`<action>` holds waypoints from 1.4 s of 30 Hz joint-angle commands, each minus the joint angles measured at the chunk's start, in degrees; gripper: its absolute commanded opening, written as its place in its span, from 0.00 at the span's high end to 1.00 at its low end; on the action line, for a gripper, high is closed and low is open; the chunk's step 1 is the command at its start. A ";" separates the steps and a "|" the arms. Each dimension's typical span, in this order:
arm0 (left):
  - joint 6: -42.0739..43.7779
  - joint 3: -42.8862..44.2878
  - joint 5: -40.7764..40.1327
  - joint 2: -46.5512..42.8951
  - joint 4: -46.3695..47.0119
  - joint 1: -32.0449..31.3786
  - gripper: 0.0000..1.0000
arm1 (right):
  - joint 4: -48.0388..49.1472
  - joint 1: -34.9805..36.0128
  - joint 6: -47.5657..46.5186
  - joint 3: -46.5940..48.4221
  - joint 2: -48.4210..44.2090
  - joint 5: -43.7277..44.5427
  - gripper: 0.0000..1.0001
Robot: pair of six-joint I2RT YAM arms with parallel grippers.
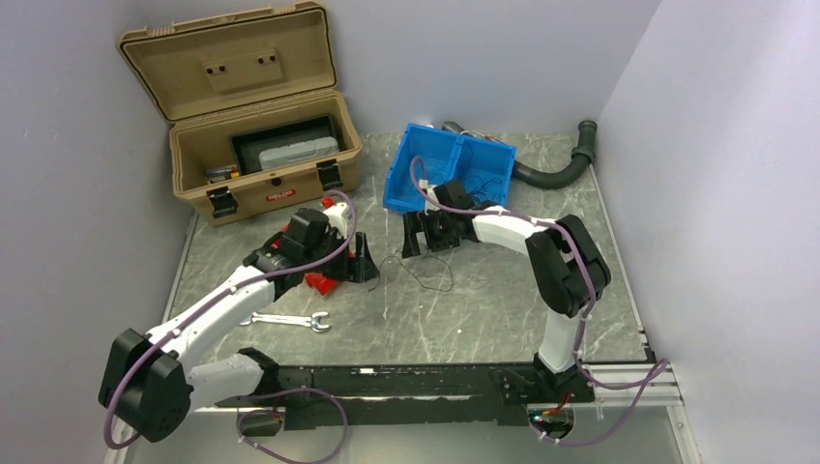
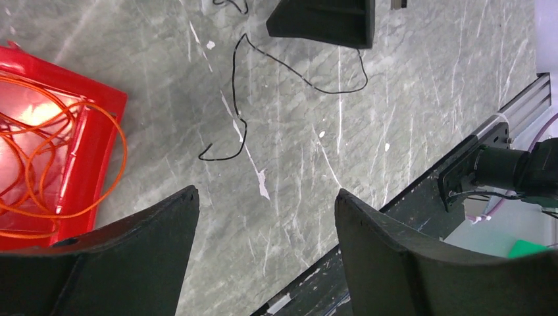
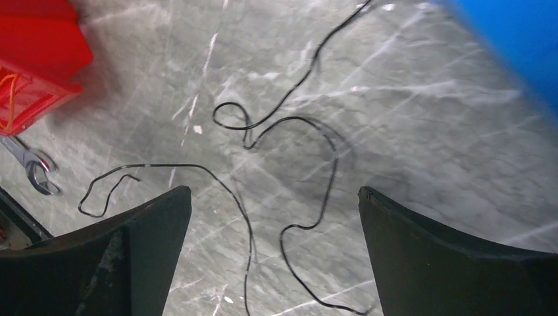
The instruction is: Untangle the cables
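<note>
Lower your right gripper (image 3: 273, 197), wide and empty, onto one strand of the black cable (image 3: 293, 118) at mid-frame, clear of its loops; your left gripper (image 2: 266, 197) gapes empty too.

Two robot arms (image 1: 208, 314) (image 1: 556, 266), one tan toolbox (image 1: 261, 188), one red tray (image 2: 72, 82), one wrench (image 1: 287, 320), one ribbed hose (image 1: 556, 174), black cables (image 2: 233, 79) uncounted.

Black cable (image 3: 289, 119) loose, looping flat on table (image 3: 428, 131); orange cables (image 2: 33, 131) coiled inside red tray (image 2: 99, 99).

Bright, even light — soft shadows, mild blur
</note>
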 commanded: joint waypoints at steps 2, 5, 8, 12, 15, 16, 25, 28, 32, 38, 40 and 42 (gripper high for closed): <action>-0.69 -0.63 4.13 2.15 4.46 1.73 0.20 | -2.70 5.57 -4.56 2.75 0.38 4.12 0.00; 0.32 0.76 3.37 1.73 2.63 2.55 0.17 | -5.37 8.70 -6.12 4.31 1.61 8.73 0.00; 1.61 1.99 1.92 0.35 0.63 3.39 0.17 | -6.60 11.03 -6.32 4.83 2.52 12.58 0.01; 2.99 2.96 0.81 -1.24 -1.43 4.68 0.15 | -11.00 14.94 -5.19 7.76 6.24 25.62 0.16; 3.50 3.37 0.74 -2.29 -2.50 5.66 0.15 | -13.25 16.75 -2.88 9.85 8.95 34.86 0.47; 3.63 3.52 0.72 -2.53 -2.77 5.84 0.15 | -13.24 17.05 -2.15 9.89 9.19 36.24 0.60; 5.26 5.13 -0.66 -5.34 -6.01 6.96 0.15 | -7.63 16.56 1.80 2.87 -3.79 42.62 1.00; 5.49 5.57 -0.85 -5.98 -6.47 7.08 0.15 | -7.54 13.57 2.43 1.67 -10.59 38.26 1.00; 5.69 6.28 -0.95 -6.60 -7.03 7.23 0.15 | -9.16 8.74 2.84 2.24 -19.08 32.71 1.00; 5.71 6.60 -1.00 -7.62 -7.10 7.24 0.15 | -12.08 -0.67 3.46 6.95 -24.80 25.73 1.00; 5.63 6.72 -0.75 -7.52 -7.08 7.23 0.15 | -12.91 -4.30 4.30 9.67 -23.75 25.70 1.00; 5.48 6.76 -0.29 -7.38 -6.98 7.23 0.16 | -12.71 -7.93 5.65 11.41 -22.01 24.70 1.00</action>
